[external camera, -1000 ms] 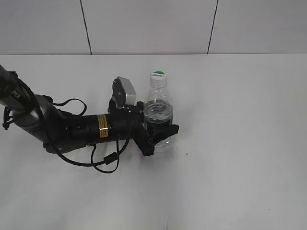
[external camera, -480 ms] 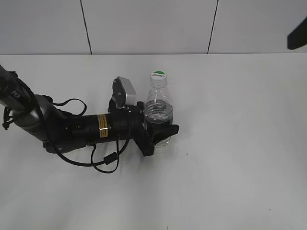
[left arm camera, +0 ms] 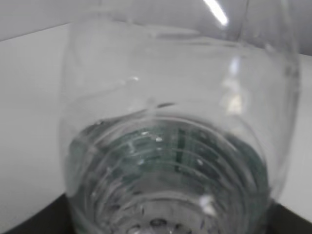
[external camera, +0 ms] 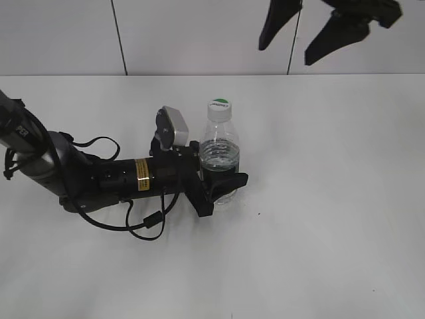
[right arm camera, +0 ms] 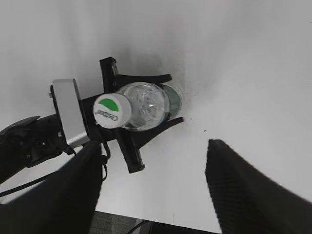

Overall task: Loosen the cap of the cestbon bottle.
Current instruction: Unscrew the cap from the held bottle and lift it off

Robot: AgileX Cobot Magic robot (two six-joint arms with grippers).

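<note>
Exterior view: cestbon bottle stands upright mid-table, white cap on top. Left gripper lies low along the table, fingers clamped around the bottle's lower body. Right gripper hangs high above, well apart from the bottle, fingers spread wide.
Left wrist view: bottle wall fills the picture, clear plastic with green showing through it; the fingers themselves barely show at the bottom corners.
Right wrist view: looking down on the cap, green half-circle on it, bottle gripped between the left gripper's black fingers. Right fingers stand wide at the bottom edge, nothing between them.
</note>
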